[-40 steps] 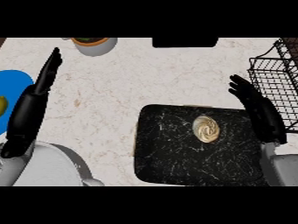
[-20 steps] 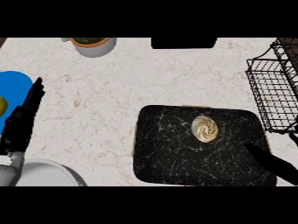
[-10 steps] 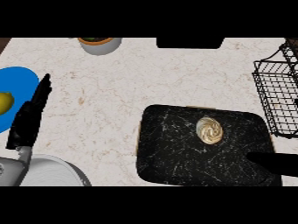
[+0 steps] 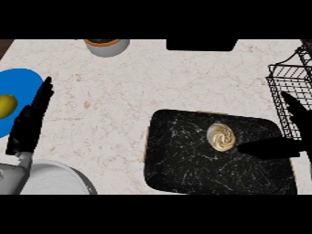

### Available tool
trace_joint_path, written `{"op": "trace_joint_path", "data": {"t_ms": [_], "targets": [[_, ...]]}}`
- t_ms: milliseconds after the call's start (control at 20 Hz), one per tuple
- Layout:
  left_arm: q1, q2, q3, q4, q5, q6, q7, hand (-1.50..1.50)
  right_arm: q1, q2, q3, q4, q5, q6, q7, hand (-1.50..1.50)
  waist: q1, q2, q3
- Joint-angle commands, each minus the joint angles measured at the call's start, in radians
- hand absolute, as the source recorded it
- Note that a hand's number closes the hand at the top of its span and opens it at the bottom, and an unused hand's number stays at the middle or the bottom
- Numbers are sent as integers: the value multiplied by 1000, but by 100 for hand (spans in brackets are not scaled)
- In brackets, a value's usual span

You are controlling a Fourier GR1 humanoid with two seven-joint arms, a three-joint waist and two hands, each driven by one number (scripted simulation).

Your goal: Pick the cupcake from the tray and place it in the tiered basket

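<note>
Pale marble worktop, cupcake waiting on the dark tray.
Left hand (image 4: 29, 121) rests open near the worktop's left edge; cupcake (image 4: 221, 135) sits mid-tray (image 4: 185, 160), right hand (image 4: 300, 137) open just beside it, basket (image 4: 300, 87) beyond. Probably light, soft: hold its sides.

Before you lies a counter (image 4: 151, 87) of pale, smooth stone-like finish with faint brown veining. The tray (image 4: 185, 160) looks like black marble, white-veined and smooth. The cupcake (image 4: 221, 136) shows a cream, ridged swirl of frosting. The basket (image 4: 300, 87) is thin black wire. Both hands (image 4: 26, 123) (image 4: 307, 132) look matt black. The plate (image 4: 13, 89) is plain matt blue, the lemon (image 4: 1, 107) dull yellow.
</note>
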Motion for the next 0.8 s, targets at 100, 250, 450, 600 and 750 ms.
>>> {"op": "trace_joint_path", "data": {"t_ms": [100,250,450,600,750], "targets": [[-2,12,13,-13,-2,-15,28,0,-116,31,14,122,-27,81,257,-150,0,-1,0],[27,-16,-2,-18,-25,7,-6,0,-130,94,80,171,22,50,257,-150,2,-2,1],[-4,0,25,5,-14,-21,18,0,-140,120,87,186,40,78,258,-150,-15,-4,0],[39,12,55,2,2,-37,-13,0,-87,123,101,125,77,91,258,-150,-25,-8,0],[15,6,48,4,-9,-41,11,0,-74,123,132,148,130,113,258,-150,-26,-6,1]]}}
